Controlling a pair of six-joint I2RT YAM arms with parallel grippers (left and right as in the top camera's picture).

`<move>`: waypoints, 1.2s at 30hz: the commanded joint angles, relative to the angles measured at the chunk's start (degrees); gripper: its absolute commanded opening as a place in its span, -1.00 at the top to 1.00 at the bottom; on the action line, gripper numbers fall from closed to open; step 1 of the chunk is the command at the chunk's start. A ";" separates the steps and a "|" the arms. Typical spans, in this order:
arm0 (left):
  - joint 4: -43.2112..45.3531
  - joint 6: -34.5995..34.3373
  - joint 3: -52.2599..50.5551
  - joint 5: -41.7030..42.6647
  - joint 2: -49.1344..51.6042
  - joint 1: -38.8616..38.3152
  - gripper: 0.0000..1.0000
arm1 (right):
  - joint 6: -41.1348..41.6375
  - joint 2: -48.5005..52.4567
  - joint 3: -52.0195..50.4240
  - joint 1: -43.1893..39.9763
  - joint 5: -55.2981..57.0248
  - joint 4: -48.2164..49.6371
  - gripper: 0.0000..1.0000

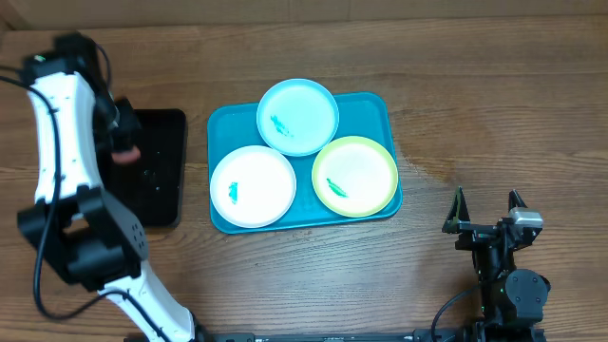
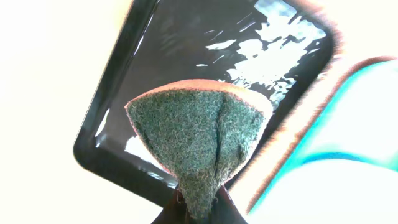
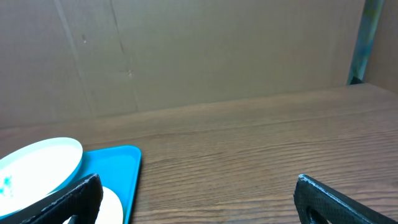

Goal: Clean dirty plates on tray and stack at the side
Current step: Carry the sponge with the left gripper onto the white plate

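Note:
The turquoise tray [image 1: 223, 128] holds three plates, each with a teal smear. They are a pale blue plate [image 1: 297, 116] at the back, a white plate [image 1: 253, 186] front left and a yellow-green plate [image 1: 354, 176] front right. My left gripper [image 1: 122, 142] hangs over the black tray [image 1: 161, 180], left of the turquoise tray. In the left wrist view the left gripper [image 2: 199, 206] is shut on a folded green scouring sponge [image 2: 199, 130] with a pink edge. My right gripper [image 1: 486, 211] is held open and empty above the table, right of the tray. The right wrist view shows the right gripper [image 3: 198, 185] facing bare table, with the tray corner [image 3: 121, 163] and the pale blue plate [image 3: 37, 163] at left.
The black tray [image 2: 186, 43] looks wet and glossy, and part of the turquoise tray [image 2: 348, 106] shows beside it. A cardboard wall [image 3: 199, 56] stands behind the wooden table [image 1: 494, 123]. The white left arm [image 1: 62, 123] reaches along the table's left side.

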 commanded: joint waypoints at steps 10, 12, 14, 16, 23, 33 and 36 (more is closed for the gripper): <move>1.86 3.43 -15.15 20.57 -5.95 -14.05 0.92 | -0.37 -0.52 -0.61 0.17 -0.28 0.42 -1.00; 6.54 3.76 -21.20 21.97 -5.95 -18.40 0.91 | -0.37 -0.52 -0.61 0.17 -0.28 0.42 -1.00; 10.40 3.67 -25.24 21.53 -5.95 -21.88 0.92 | -0.37 -0.52 -0.61 0.20 -0.28 0.39 -1.00; 13.84 2.99 -28.59 21.55 -5.95 -25.05 0.91 | -0.37 -0.52 -0.61 0.20 -0.28 0.39 -1.00; 25.42 -6.75 -37.79 13.49 -5.95 -31.82 0.92 | -0.37 -0.52 -0.61 0.20 -0.28 0.39 -1.00; 34.21 -8.46 -43.56 10.49 -5.95 -33.90 -0.33 | -0.37 -0.52 -0.61 0.17 -0.28 0.42 -1.00; 31.15 -7.28 -41.35 10.58 -5.97 -33.07 -0.47 | -0.37 -0.52 -0.61 0.17 -0.28 0.39 -1.00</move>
